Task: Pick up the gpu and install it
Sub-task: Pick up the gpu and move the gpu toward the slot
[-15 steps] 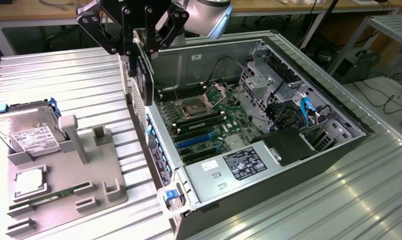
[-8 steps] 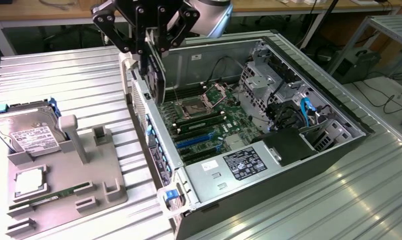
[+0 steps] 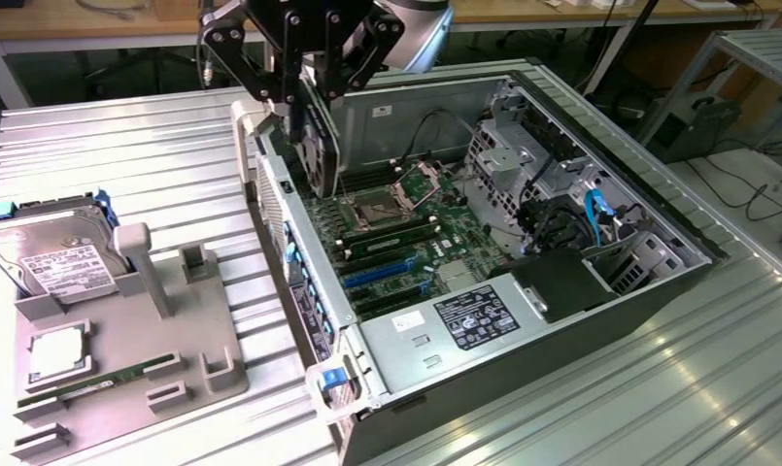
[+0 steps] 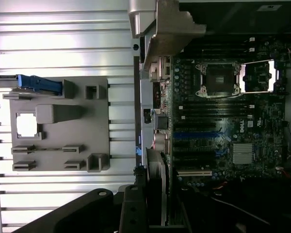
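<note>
arm above my pincer [image 3: 310, 92]: cut off by the picture's edge | gpu [image 3: 321, 146] in my pincer: top edge hidden behind my fingers [image 3: 274, 89] | power supply label [image 3: 475, 318], well away from my pincer: print too small to read

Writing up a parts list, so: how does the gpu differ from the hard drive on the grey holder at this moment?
The gpu hangs on edge, gripped by the claw above the open computer case; the hard drive leans in the grey holder outside it. The gpu looks dark and thin; the hard drive is silver, white-labelled and thicker. Both are flat rectangular parts.
</note>
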Tool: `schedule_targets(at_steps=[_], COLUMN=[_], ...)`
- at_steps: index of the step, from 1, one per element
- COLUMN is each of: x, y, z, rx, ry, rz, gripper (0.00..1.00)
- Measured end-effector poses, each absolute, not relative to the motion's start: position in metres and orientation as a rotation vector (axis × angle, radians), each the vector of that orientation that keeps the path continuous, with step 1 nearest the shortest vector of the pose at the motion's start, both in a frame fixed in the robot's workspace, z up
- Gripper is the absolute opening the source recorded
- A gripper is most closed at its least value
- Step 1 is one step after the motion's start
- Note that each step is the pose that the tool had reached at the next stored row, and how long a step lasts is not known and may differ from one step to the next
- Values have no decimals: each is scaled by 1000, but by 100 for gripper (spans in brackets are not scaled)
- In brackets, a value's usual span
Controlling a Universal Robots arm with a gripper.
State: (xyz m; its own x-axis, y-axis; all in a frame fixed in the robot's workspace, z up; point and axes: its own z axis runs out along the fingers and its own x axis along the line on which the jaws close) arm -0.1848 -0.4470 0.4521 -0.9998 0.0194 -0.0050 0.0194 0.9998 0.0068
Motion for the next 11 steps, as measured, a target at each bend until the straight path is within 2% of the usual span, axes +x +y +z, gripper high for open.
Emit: schedule_targets(at_steps=[11], x=[-183], y=[-447], z=[452], rx=[30], ry=[3136], rz=[11], gripper=[27])
